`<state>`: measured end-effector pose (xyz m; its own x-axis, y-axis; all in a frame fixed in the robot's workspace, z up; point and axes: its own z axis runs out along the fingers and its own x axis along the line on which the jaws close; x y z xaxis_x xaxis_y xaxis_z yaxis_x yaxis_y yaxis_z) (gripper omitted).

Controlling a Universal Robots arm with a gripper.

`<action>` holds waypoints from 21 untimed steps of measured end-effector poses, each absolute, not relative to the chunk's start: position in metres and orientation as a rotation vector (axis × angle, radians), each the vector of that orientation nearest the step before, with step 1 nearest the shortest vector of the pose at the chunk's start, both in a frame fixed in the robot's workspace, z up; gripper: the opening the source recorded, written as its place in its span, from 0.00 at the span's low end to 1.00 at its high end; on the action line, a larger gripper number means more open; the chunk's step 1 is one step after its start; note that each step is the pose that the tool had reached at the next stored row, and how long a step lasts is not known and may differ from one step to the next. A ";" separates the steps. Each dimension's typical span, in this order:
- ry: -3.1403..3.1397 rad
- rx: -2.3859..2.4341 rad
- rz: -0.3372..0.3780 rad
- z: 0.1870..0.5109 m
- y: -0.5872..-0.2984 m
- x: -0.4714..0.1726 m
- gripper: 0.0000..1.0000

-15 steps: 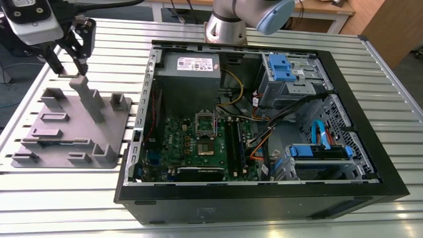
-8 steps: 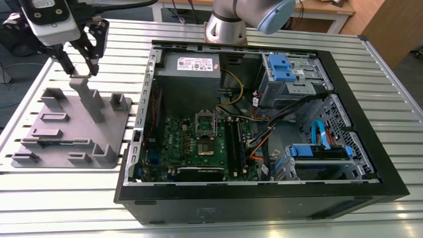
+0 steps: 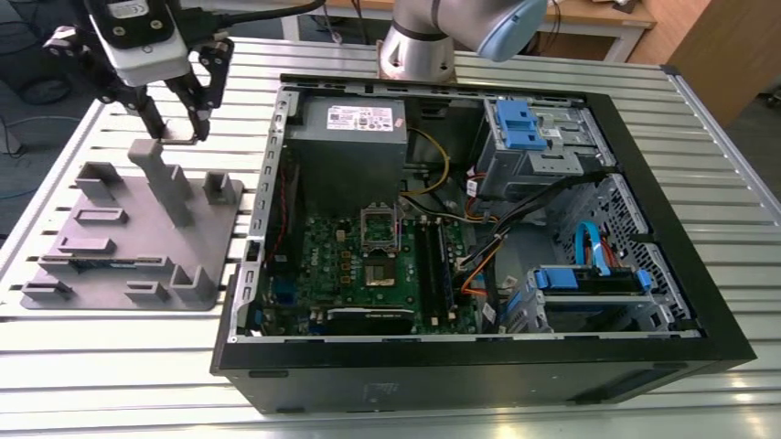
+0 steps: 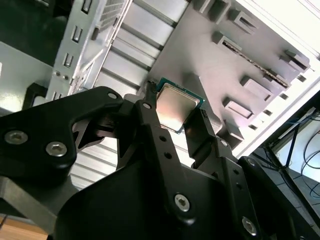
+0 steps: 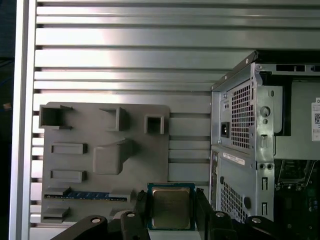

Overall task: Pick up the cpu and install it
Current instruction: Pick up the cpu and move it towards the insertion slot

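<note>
My gripper (image 3: pixel 177 130) is clamped on the cpu (image 5: pixel 171 207), over the grey tray (image 3: pixel 219 229). The socket (image 3: pixel 380 230) lies well apart toward the exterior view's right, inside the computer case (image 3: pixel 488 375).

The black two-fingered gripper (image 4: pixel 176 109) clasps the small square cpu (image 4: pixel 175 102), pale silvery metal on top with a green rim showing, one finger pressed to each opposite edge. Beyond it lies a grey plastic holder plate (image 4: pixel 250 55) with raised blocks, resting on the ribbed aluminium table (image 4: pixel 125 65), near a slotted grey metal computer case wall (image 4: pixel 80 35).
</note>
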<state>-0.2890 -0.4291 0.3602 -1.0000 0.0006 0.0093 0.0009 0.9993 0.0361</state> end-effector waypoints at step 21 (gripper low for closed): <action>-3.131 -0.001 -0.057 0.363 -0.429 -0.261 0.47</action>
